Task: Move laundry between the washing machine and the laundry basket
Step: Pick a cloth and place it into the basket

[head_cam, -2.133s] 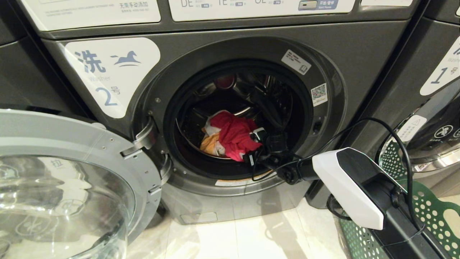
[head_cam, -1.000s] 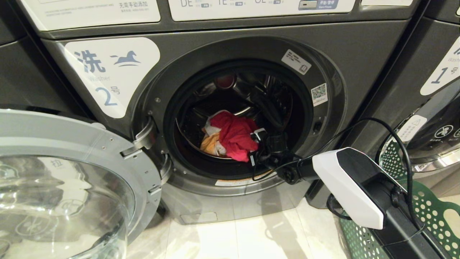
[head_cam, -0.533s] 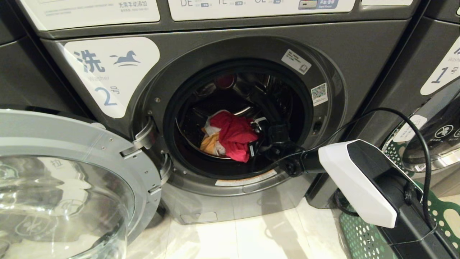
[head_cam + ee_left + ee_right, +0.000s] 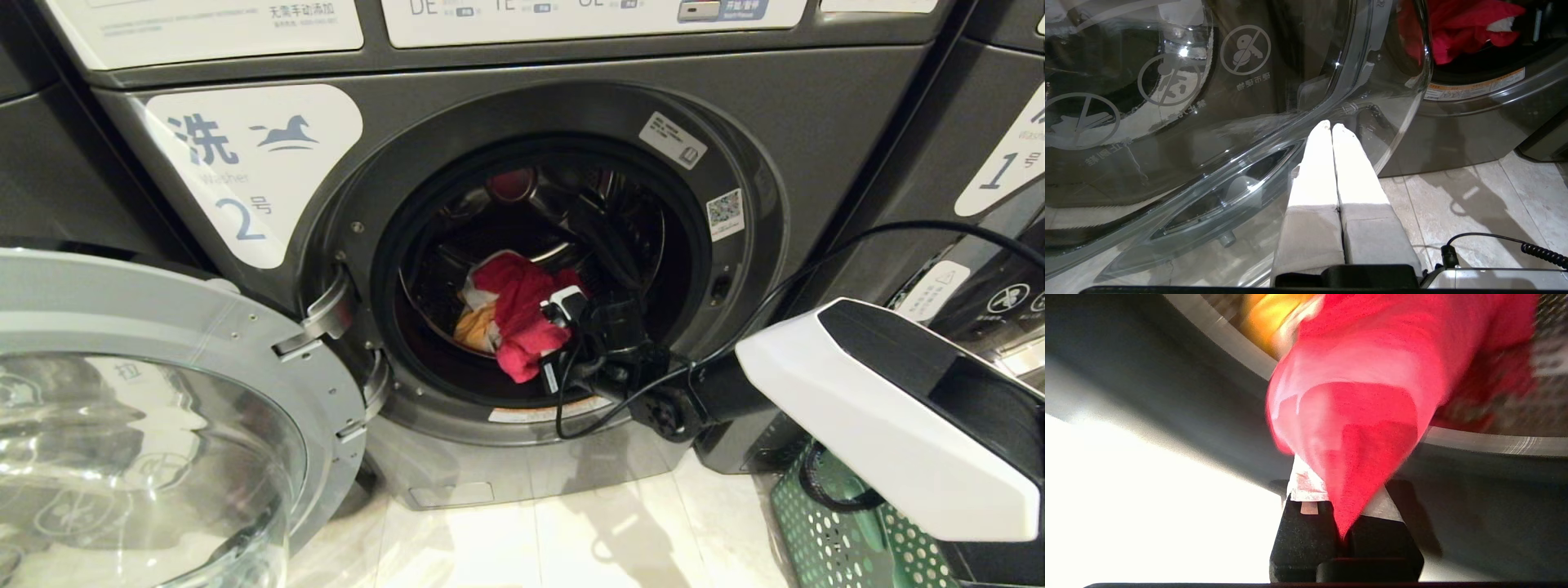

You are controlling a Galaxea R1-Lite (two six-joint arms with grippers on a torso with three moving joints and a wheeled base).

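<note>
While the jaws of the right gripper (image 4: 557, 336) are closed on a fold of the soft red cloth garment (image 4: 522, 322), that garment trails back from them into the steel drum of the dark grey washing machine (image 4: 522, 245) — the green perforated plastic laundry basket (image 4: 849, 539) lies on the robot's right. Left gripper (image 4: 1331, 128), jaws pressed together, waits by the open glass door (image 4: 155, 408).

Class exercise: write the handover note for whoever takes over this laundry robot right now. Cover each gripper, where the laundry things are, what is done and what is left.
Right gripper: shut on the red garment, at the mouth of the washing machine.
Left gripper: shut, empty, parked by the open door.
Yellow and white laundry lies in the drum.
Laundry basket: on the floor, right of the machine.
Done: red garment gripped.
Left: carry it to the basket, then fetch the rest.
</note>
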